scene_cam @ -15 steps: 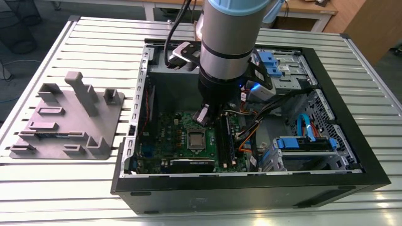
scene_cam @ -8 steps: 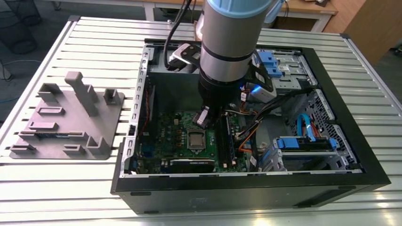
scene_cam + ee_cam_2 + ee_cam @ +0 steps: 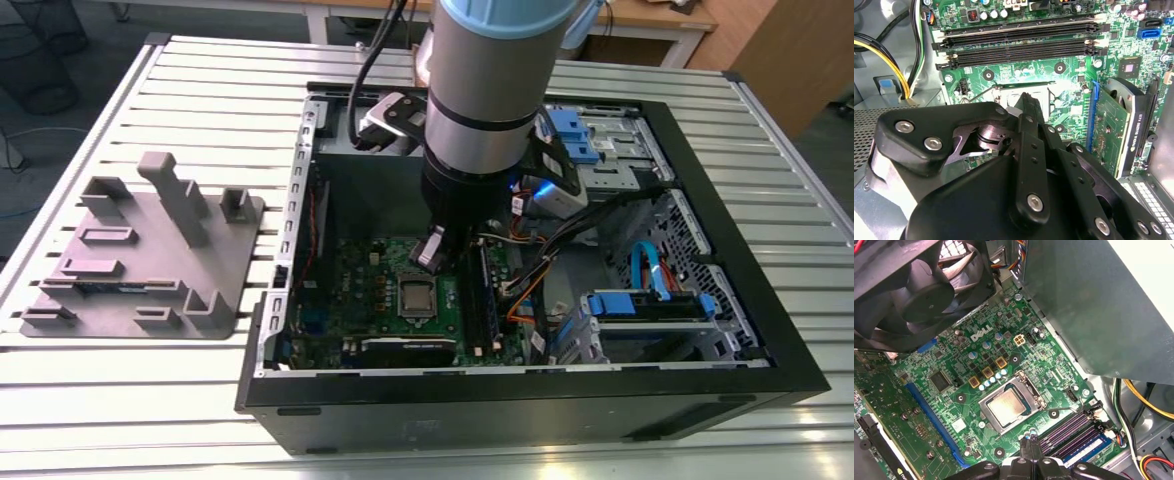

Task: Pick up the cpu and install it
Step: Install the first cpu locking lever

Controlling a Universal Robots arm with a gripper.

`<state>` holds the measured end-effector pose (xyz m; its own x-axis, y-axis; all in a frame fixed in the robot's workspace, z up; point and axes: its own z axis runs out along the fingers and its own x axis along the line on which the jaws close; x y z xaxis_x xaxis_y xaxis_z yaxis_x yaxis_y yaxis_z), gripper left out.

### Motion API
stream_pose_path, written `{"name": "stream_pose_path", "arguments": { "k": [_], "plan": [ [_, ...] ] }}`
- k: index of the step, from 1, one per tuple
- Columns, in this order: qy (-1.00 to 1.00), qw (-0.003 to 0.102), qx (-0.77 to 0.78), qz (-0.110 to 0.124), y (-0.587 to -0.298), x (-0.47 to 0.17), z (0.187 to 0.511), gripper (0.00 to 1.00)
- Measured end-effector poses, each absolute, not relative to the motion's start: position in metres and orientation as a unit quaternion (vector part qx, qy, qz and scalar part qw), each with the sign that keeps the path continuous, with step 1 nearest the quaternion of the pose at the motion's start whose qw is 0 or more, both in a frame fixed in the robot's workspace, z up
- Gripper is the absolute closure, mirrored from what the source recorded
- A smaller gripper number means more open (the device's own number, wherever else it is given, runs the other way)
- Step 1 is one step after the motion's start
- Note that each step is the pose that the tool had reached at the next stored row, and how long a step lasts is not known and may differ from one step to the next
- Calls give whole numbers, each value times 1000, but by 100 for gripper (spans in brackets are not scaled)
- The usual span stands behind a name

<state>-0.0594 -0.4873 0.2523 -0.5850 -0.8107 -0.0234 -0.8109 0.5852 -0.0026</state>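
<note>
Chip [image 3: 1006, 407] sits flat in its socket [image 3: 1012, 404] on the green motherboard [image 3: 944, 405], silvery top up, with the metal frame around it; in the exterior view the chip [image 3: 418, 297] shows as a pale square in the middle of the board inside the open computer case [image 3: 534, 400]. Right above it hangs the pincer [image 3: 434, 252], at the end of the big grey arm [image 3: 487, 110] that reaches down into the case. In the first wrist view the black tips of the pincer [image 3: 1030, 460] lie close together, just off the socket's corner, beside the purple memory slots [image 3: 1079, 427], and nothing is between them. So it's shut or nearly so, holding nothing, clear of the chip. In the second wrist view the black body of the pincer [image 3: 1026, 102] covers most of the socket, with the long dark memory slots [image 3: 1019, 42] beyond it. A black fan [image 3: 919, 285] looms over the board's far side, and yellow and black cables [image 3: 1146, 410] run past the case wall. Out on the ribbed tabletop [image 3: 120, 400], on the exterior view's left, stands a grey plastic tray [image 3: 147, 250] with upright posts, close beside the case.
</note>
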Motion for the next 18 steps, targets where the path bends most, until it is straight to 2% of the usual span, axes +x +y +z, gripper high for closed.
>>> {"name": "stream_pose_path", "arguments": {
  "k": [18],
  "plan": [
    [890, 12, -455, 6, -489, -59, 252, 89]
  ]
}}
